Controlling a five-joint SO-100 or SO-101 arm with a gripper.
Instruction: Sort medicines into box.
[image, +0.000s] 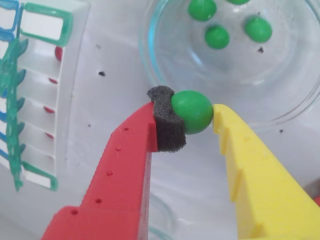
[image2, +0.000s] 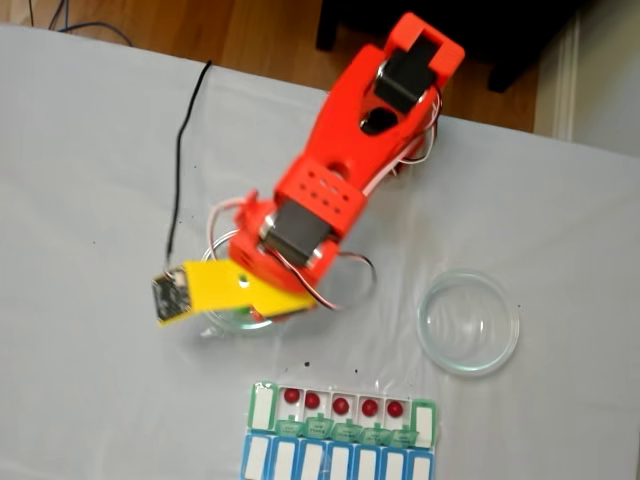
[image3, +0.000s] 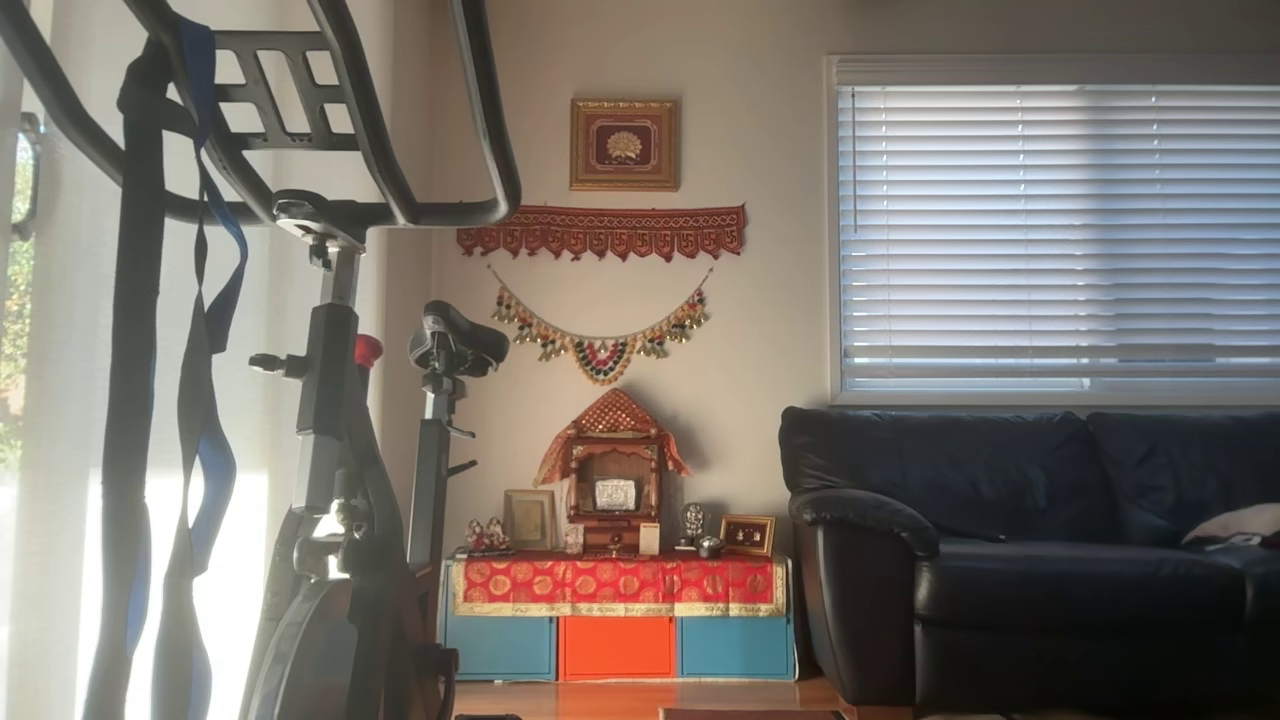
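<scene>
claw (image: 192, 112) pinching one green pill (image: 192, 111) between a dark foam pad (image: 167, 122) on the red finger (image: 122, 175) and the bare tip of the yellow finger (image: 250, 170), seen close in the wrist view. the pill is a smooth, glossy round bead, bright green, wider than the fingertip edges that hold it, so the grip looks narrow and a round bead could squirt out if the squeeze loosens or the arm jerks. beyond the claw sits a clear glass dish (image: 295, 107) with more green pills (image: 217, 36) inside. off to the claw's left in the wrist view lies the pill organizer (image: 40, 100), white compartments with translucent green lids (image: 15, 115) standing open, and a dark red pill (image: 58, 53) showing in several of them. in the fixed view the orange arm (image2: 345, 190) hangs over the white bench (image2: 90, 180), with the organizer (image2: 342, 410) nearer the camera than the claw and a second clear dish (image2: 468, 322) to the right, seemingly bare. judged step: carry the green pill to an open compartment. to do it well, keep the squeeze steady, travel smoothly, centre the pill directly above one white compartment, clear of the raised lids, lower close to the opening, and only then release.
</scene>
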